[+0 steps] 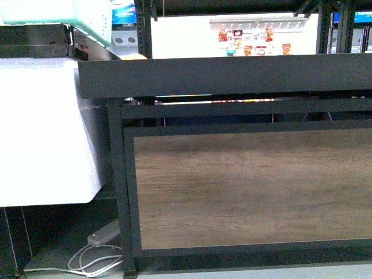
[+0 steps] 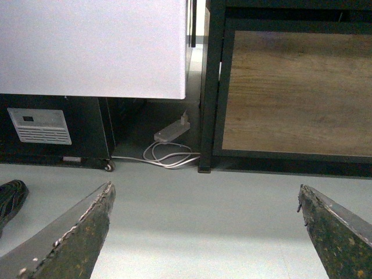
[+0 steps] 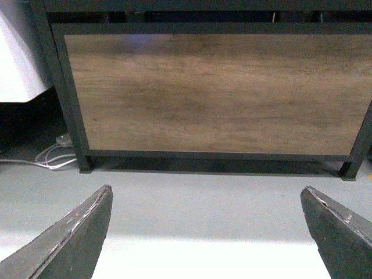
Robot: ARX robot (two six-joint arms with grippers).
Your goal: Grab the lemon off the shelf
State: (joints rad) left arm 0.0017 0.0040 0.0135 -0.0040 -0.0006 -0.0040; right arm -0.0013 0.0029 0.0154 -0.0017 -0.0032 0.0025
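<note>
Left gripper (image 2: 204, 187) and right gripper (image 3: 206, 188) both gaped wide and empty, hanging low over the floor (image 3: 192, 197), likely parked ahead of any reach. Beyond them stood the shelf (image 1: 232, 75), its wood panel (image 1: 250, 186) filling the view. Lemon only just seen, presumably on a tray behind the raised rim, so the arms would need to rise.

I see a white cabinet (image 1: 40, 128) at left, a power strip (image 2: 168, 132) and coiled white cable (image 2: 171, 157) on the floor (image 2: 192, 209) below.
</note>
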